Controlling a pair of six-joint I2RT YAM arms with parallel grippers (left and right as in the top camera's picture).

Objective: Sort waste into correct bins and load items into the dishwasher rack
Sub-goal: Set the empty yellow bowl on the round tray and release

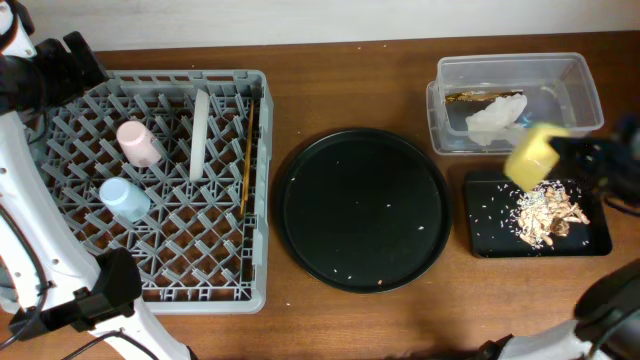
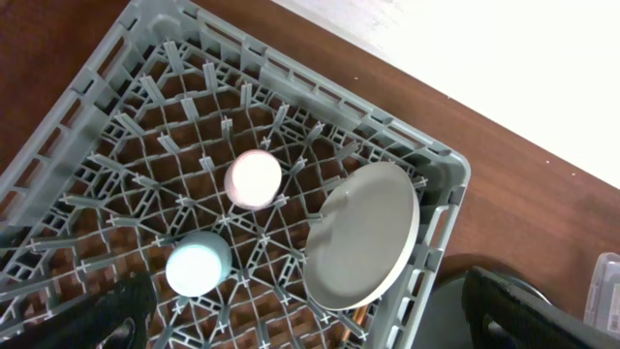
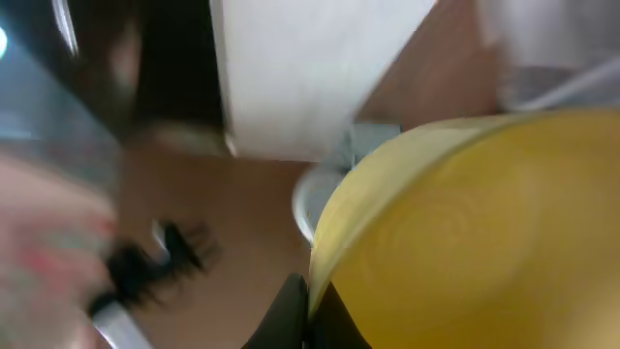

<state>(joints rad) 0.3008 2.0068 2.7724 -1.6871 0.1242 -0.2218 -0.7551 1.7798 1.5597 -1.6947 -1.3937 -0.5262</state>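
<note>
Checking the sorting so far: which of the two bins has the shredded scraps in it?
The shallow black tray, with scraps heaped inside; the clear tub behind it holds white tissue instead.

Brown wooden table (image 1: 330, 90). Large round black tray (image 1: 362, 208) lies flat at mid-table. Crumpled white tissue (image 1: 495, 115) sits at far right rear.

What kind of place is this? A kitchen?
Probably a robot practice table for dish clean-up, not a real kitchen: a dishwasher rack sits on a wooden table, scraps lie in a black tray, and the right gripper holds a yellow bowl.
</note>
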